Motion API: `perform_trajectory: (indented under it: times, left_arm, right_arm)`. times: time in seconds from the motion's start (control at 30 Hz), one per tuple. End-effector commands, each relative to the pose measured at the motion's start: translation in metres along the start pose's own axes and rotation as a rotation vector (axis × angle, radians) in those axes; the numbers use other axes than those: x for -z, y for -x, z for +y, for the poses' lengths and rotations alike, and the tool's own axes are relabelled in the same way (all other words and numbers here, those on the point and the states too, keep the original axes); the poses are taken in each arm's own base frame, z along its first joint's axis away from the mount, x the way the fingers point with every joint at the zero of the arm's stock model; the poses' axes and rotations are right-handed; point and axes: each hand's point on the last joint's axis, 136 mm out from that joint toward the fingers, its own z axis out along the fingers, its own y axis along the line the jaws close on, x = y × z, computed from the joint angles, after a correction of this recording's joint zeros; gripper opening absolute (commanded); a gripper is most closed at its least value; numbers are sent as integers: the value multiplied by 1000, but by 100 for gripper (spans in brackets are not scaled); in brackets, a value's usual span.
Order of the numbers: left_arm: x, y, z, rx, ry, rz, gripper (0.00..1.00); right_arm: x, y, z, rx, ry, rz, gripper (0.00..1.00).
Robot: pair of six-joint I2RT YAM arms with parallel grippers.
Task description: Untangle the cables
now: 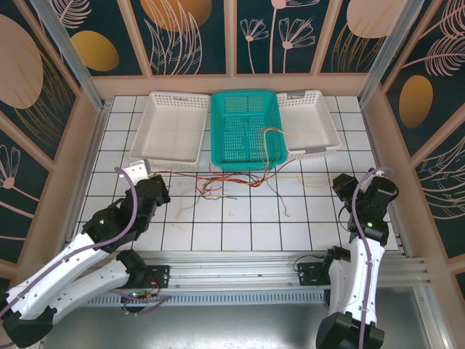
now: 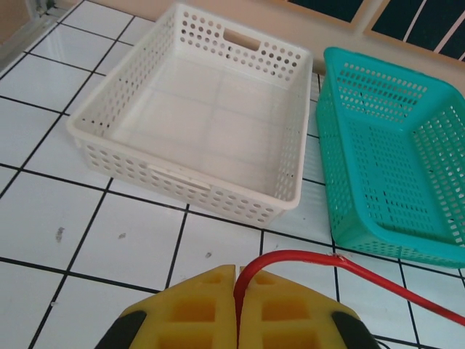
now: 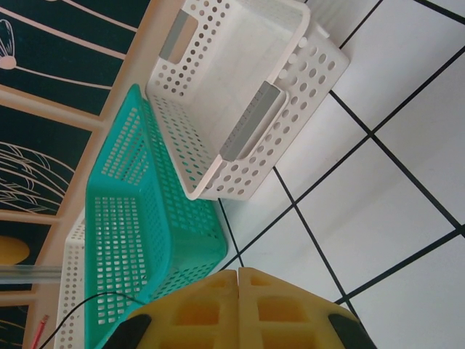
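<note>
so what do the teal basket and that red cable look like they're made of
The teal basket: likely moulded plastic, slight sheen, regular grid of holes in walls and floor. The red cable: thin wire in smooth, glossy red sheathing, probably plastic or rubber; it bends in a soft curve.

Table: white tiles, dark grid lines
Far edge, left to right, set side by side:
- white perforated basket
- teal perforated basket
- second white perforated basket

Cables: thin red, orange, yellow and dark wires, loosely tangled on the tiles just before the teal basket; some strands climb over its near right rim; one red strand trails left
</note>
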Motion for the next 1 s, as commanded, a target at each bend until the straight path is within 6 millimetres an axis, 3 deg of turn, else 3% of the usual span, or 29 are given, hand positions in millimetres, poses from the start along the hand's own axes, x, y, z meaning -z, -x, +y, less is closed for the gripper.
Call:
perform_trajectory:
  times: [0.0,0.2,0.37,0.5,0.57,0.83,0.97]
  left_arm:
    - [13,24,23,16,110,-84,0]
    - [21,33,29,-2,128,-104,0]
    - [7,12,4,-18,11,-28,0]
    - [-7,-12,-28,-4,-134,50,0]
    - [-13,-21,-41,3,-187,81,0]
    - [-31,-48,-67,13,-274,155,0]
    - [-34,-51,-78,4,-314,167,0]
  right_arm:
    - [7,20,-14,-9,-97,-100,0]
    - [8,22,-27,-18,-154,-125,0]
    - [-5,4,-3,39,-14,-18,0]
    - [-20,-26,25,130,103,134,1]
    - [-25,-40,34,177,121,191,8]
    - [-21,-88,68,267,318,347,53]
    - [-19,-124,92,345,397,419,61]
